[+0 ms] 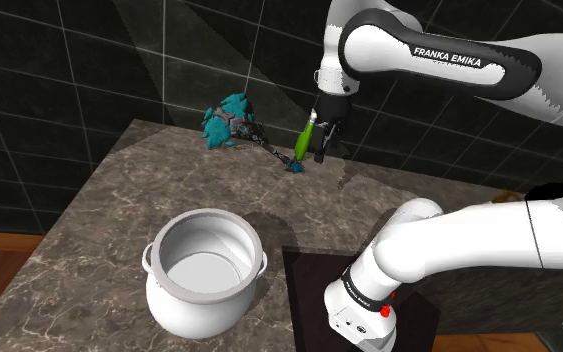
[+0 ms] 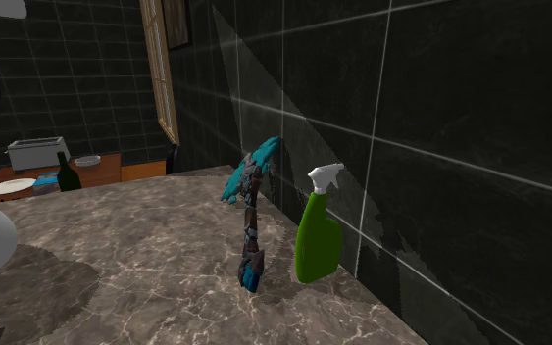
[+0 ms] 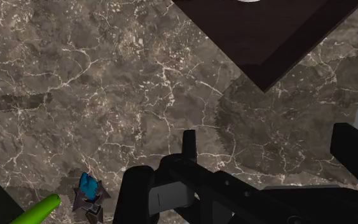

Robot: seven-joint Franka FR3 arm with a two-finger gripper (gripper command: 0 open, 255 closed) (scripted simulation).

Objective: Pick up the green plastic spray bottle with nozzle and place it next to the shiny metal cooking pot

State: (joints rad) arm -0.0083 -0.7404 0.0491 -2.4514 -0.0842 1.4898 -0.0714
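Shoulder view: tool (image 1: 319, 150) just beside the green spray bottle (image 1: 306, 140) at the back of the surface (image 1: 119, 200), well apart from the white pot (image 1: 194, 300). Second exterior view: standing upright by the wall (image 2: 440, 147), long axis near vertical, white nozzle (image 2: 325, 177) pointing to that view's right, toward the wall. Wrist view: fingers (image 3: 136, 197) apart, bottle outside them.

The green spray bottle with a white trigger nozzle (image 2: 318, 242) is standing upright on its base at the far edge of the marbled counter (image 1: 119, 215), right up by the dark tiled wall (image 2: 460, 147). The plain white round-bellied pot (image 1: 204, 277) has two little side handles and no lid, so it's open on top. It sits upright near the front, toward the shoulder view's left, well apart from the bottle.
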